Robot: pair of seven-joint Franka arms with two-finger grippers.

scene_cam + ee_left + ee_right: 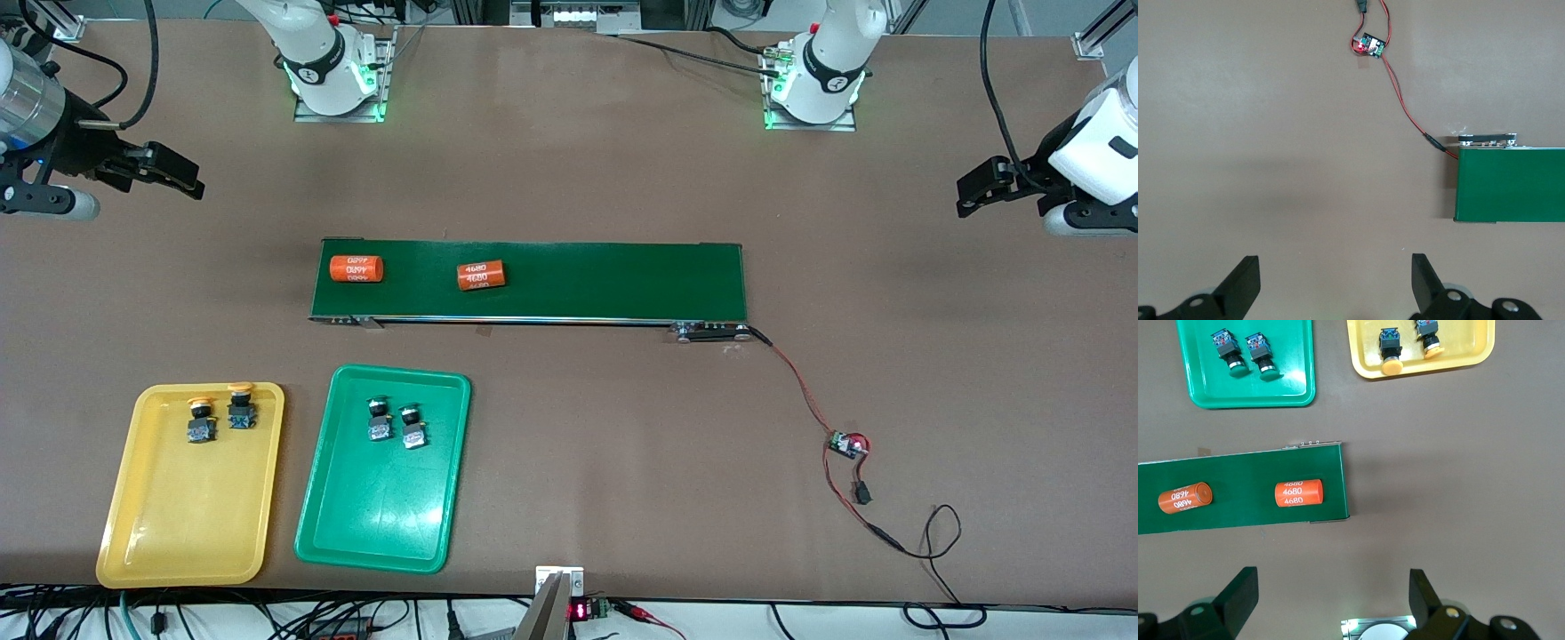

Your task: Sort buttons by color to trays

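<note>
Two buttons with yellow-orange caps [201, 419] [241, 405] lie side by side in the yellow tray [187, 524], at its end farther from the front camera. Two green-capped buttons [379, 418] [411, 426] lie in the green tray [382, 524] beside it. The right wrist view shows both trays [1205, 393] [1471, 353] with the buttons in them. My right gripper [191, 182] hangs open and empty over bare table at the right arm's end. My left gripper [969, 200] hangs open and empty over the left arm's end. Both arms wait.
A long dark-green conveyor belt [622, 280] crosses the table's middle with two orange cylinders [356, 268] [481, 276] on it. From its end a red wire runs to a small circuit board [849, 443] and loose cables near the front edge.
</note>
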